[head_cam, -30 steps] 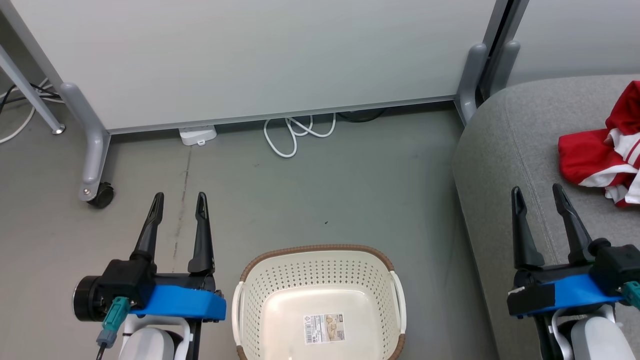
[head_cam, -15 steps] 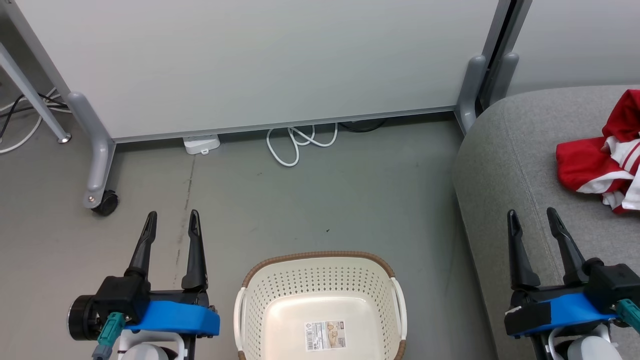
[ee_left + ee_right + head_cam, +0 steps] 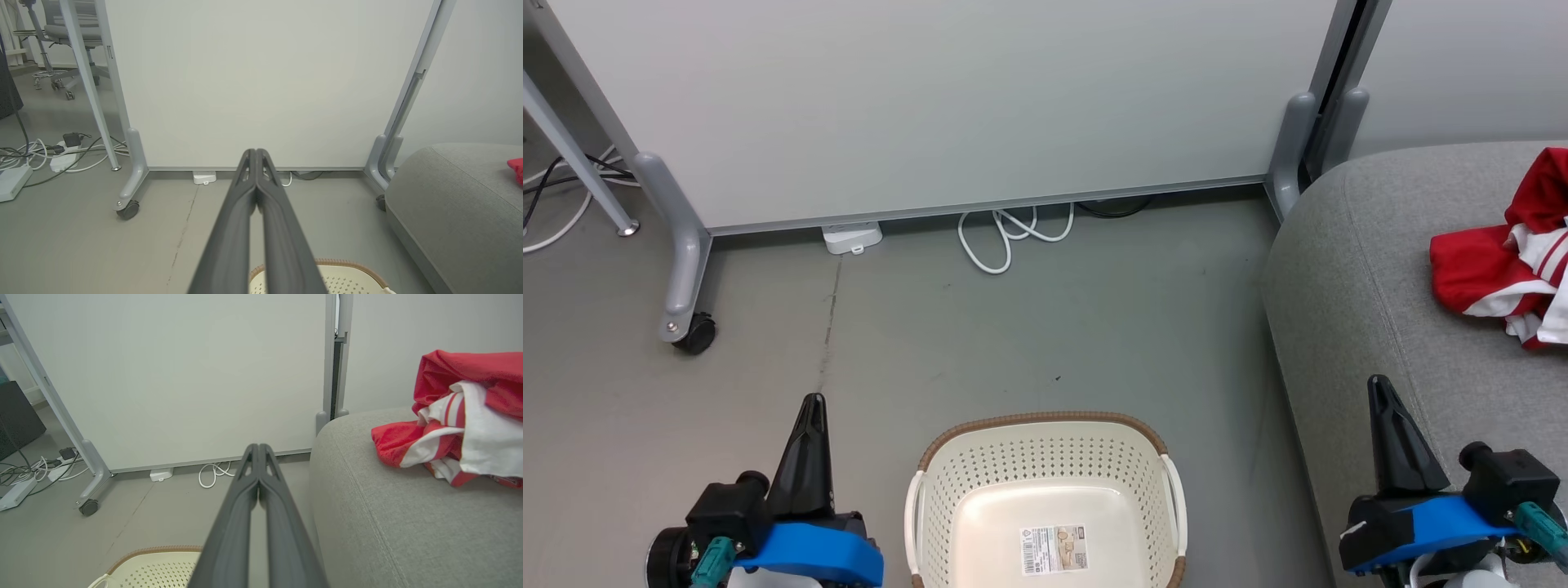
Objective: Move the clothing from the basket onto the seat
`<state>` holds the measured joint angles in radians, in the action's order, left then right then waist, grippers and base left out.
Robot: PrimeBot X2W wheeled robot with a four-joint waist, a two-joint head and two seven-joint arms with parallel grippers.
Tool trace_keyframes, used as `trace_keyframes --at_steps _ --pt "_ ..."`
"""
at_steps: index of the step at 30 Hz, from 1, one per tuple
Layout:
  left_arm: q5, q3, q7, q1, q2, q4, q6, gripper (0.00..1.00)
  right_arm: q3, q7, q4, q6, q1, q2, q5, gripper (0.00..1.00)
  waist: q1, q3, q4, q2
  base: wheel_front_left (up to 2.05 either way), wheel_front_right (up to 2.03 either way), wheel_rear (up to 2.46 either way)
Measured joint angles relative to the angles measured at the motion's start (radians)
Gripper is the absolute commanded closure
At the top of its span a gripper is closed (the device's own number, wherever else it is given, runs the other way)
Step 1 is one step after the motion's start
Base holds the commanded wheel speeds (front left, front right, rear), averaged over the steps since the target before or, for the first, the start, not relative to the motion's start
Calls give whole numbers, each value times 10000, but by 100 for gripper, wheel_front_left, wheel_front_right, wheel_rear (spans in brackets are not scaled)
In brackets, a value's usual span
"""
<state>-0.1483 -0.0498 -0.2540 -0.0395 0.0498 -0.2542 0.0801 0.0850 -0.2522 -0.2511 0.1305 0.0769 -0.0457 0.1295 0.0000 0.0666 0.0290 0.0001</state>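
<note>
One upright basket (image 3: 1045, 419) (mouth up)

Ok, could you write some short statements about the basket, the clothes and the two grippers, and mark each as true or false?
1. The part of the basket in view holds a paper label and no clothes. True.
2. The clothes lie on the floor beside the basket. False: they lie on the grey sofa.
3. The left gripper has its two fingers shut together. True.
4. The right gripper grips a red garment. False: it is shut on nothing and apart from the clothes.
5. A white cable lies looped on the floor by the panel. True.
</note>
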Motion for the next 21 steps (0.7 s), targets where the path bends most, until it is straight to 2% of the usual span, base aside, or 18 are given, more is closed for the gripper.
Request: trace_keyframes --at_steps 21 --pt "-3837 401 984 -44 -6 -35 92 100 59 945 -44 0 -2 12 3881 100 0 -107 -49 0 0 0 0"
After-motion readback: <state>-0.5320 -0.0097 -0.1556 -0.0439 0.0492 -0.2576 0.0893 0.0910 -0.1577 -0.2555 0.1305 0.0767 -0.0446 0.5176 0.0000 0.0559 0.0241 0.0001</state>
